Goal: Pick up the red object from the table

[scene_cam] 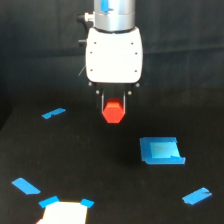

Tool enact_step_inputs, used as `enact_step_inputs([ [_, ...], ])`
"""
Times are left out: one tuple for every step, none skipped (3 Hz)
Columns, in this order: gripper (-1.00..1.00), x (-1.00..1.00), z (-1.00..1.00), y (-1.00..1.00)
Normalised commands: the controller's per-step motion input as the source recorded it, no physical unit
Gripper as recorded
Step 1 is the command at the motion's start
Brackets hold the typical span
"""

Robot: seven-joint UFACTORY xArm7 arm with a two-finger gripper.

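Fingers (103, 102) of the gripper (114, 104) hang straight down, dark and thin, closed in on the red object (114, 112) from both sides. That stubby block sits between their tips with its hexagonal face toward the camera; its lower half shows below the fingers. Whether it rests on the table (75, 165) or hangs just above it cannot be told, since the black surface blends into the dark backdrop and no clear shadow shows.

Above the fingers rises the white gripper body (114, 55), then a silver wrist (115, 15) cut off by the top edge.

Open black surface lies all around the block. Nearest things are a blue tape strip (53, 113) off to the exterior view's left and a blue square patch (161, 150) below and to the exterior view's right, both well apart from the fingers. Farther out lie another tape piece (196, 196) at lower right, one (25, 186) at lower left, and a bright white shape (64, 212) with blue tape corners, cut off by the bottom edge and too washed out to identify.
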Motion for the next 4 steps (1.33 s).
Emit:
enact_step_inputs([
  [-1.00,-0.07,0.43,0.03],
  [-1.00,-0.15,0.16,-0.47],
  [-1.00,0.03,0.02,-0.19],
  [-1.00,-0.06,-0.19,0.03],
])
